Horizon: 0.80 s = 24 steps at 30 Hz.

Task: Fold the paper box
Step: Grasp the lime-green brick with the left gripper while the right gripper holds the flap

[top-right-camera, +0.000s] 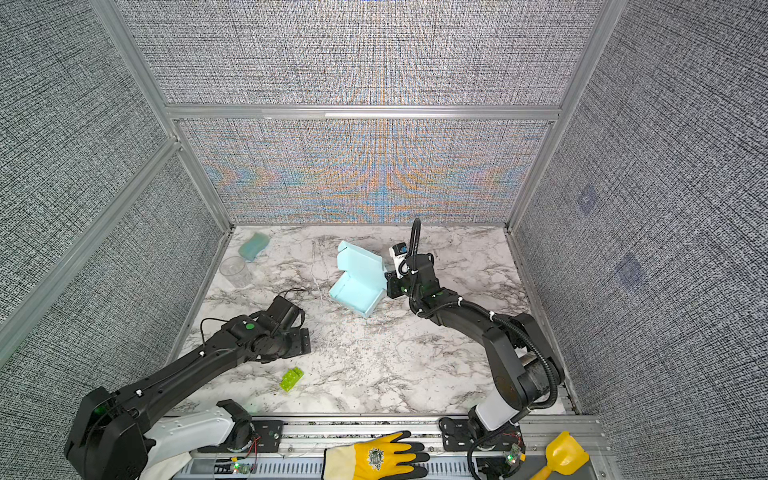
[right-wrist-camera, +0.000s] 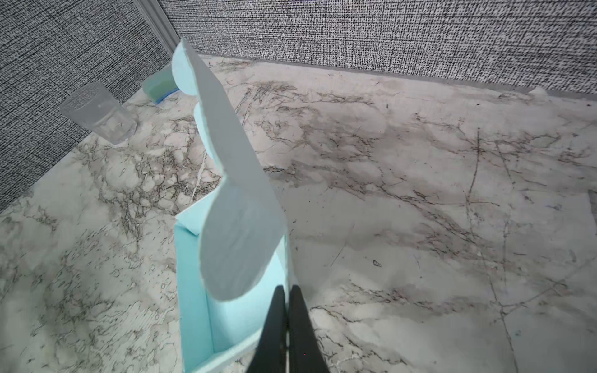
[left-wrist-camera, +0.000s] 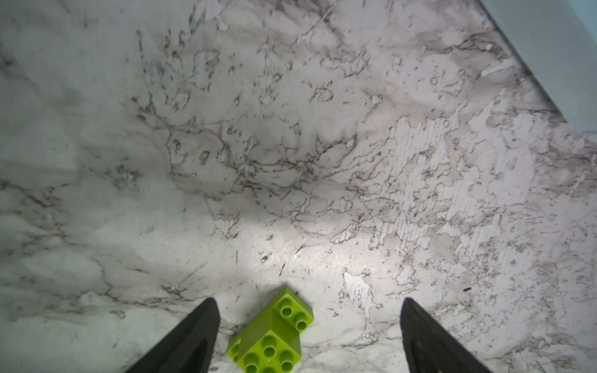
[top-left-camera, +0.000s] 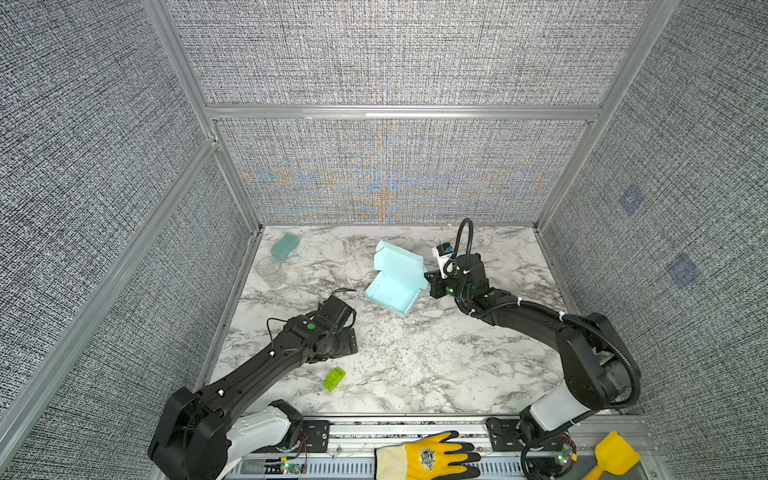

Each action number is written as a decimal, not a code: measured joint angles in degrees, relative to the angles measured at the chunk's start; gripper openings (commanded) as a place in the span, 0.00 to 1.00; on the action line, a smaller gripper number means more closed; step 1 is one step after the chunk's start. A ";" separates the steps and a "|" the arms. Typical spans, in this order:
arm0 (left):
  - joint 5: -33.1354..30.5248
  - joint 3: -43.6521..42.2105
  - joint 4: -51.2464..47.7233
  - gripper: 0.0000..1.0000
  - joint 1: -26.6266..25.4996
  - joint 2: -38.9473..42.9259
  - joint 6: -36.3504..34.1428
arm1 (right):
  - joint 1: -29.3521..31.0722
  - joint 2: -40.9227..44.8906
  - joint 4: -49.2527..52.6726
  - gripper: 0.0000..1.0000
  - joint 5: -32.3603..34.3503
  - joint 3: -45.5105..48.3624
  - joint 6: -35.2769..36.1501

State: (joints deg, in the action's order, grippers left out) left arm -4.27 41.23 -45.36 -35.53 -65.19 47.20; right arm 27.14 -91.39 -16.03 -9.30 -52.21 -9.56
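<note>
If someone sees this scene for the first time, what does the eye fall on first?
First the pale blue paper box in the middle of the marble table, its lid standing up and the right gripper shut on its side wall. Then the lime brick near the front, close by the open left gripper, and the yellow glove on the front rail.

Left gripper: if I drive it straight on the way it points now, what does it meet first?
Most likely the bare marble table; the green toy brick, which lies between the fingertips of the open left gripper in its wrist view, is off that line, toward the front. Depth is unclear.
</note>
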 measured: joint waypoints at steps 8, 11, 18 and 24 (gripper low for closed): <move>1.60 -3.19 -4.87 0.89 0.00 2.32 11.10 | -0.59 0.02 -0.11 0.00 -1.03 0.33 0.48; 3.72 -4.98 -4.68 0.89 0.00 3.45 14.99 | -0.83 0.24 -0.59 0.00 -1.44 0.70 0.46; 7.34 -6.62 -2.73 0.88 0.00 2.56 20.04 | -1.66 0.81 -1.51 0.00 -1.95 1.75 0.42; 8.35 -7.61 -2.32 0.73 -0.04 3.15 24.24 | -2.38 1.36 -2.45 0.00 -2.49 2.32 0.20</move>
State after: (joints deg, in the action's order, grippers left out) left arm 4.08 33.63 -47.68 -35.57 -62.04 71.44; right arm 24.75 -90.04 -18.48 -11.79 -49.89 -9.37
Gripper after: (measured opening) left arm 0.757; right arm 0.050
